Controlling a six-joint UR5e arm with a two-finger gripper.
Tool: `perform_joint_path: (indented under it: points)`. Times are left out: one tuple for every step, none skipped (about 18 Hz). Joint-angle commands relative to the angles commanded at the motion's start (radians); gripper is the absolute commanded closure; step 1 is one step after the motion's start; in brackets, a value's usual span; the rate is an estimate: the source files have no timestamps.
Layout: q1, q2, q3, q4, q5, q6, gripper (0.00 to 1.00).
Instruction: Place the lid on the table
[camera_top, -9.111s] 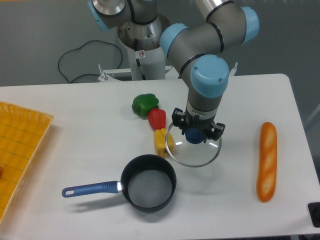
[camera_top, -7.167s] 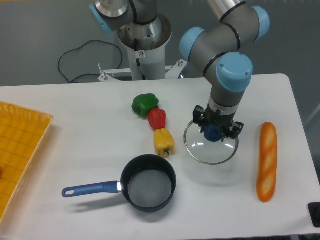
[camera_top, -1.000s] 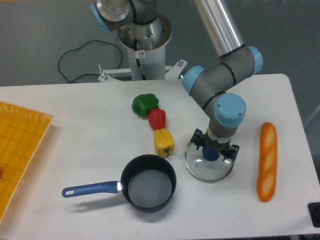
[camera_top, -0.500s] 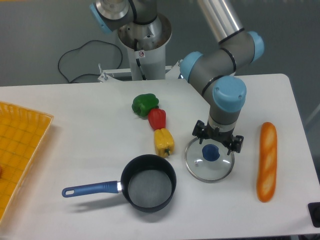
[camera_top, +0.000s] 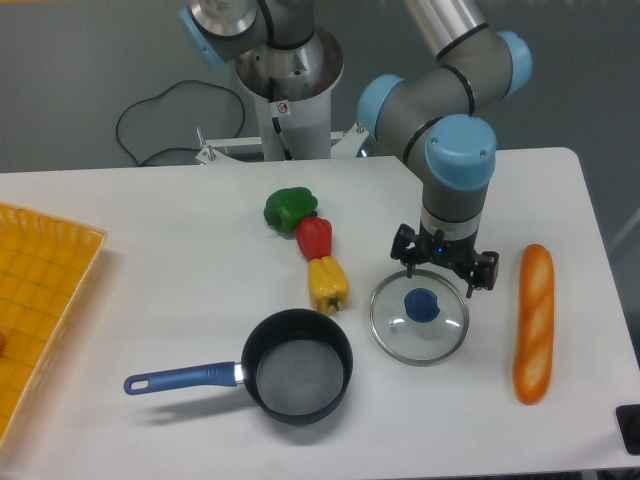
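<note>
Lid down on the tabletop

Our pincer (camera_top: 445, 270) hangs open well above the lid (camera_top: 418, 321), which lies flat on the tabletop (camera_top: 150, 260).

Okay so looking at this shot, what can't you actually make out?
- Yellow tray: the left edge of the camera view cuts it off, so its contents cannot be told.
- Dark object at the lower right corner: cropped by the frame, unidentifiable.
- Gripper: its fingertips are small and dark above the lid; their exact height cannot be told.
- Cable: its ends run behind the table.
</note>
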Motion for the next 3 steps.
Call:
perform_joint_path:
  points:
    - [-0.002, 0.0, 0.002, -0.002, 0.015, 0.002, 0.0]
    - [-0.003, 0.002, 0.0, -0.002, 0.028, 0.002, 0.0]
    - [-0.003, 0.002, -0.004, -0.002, 0.032, 0.0, 0.0]
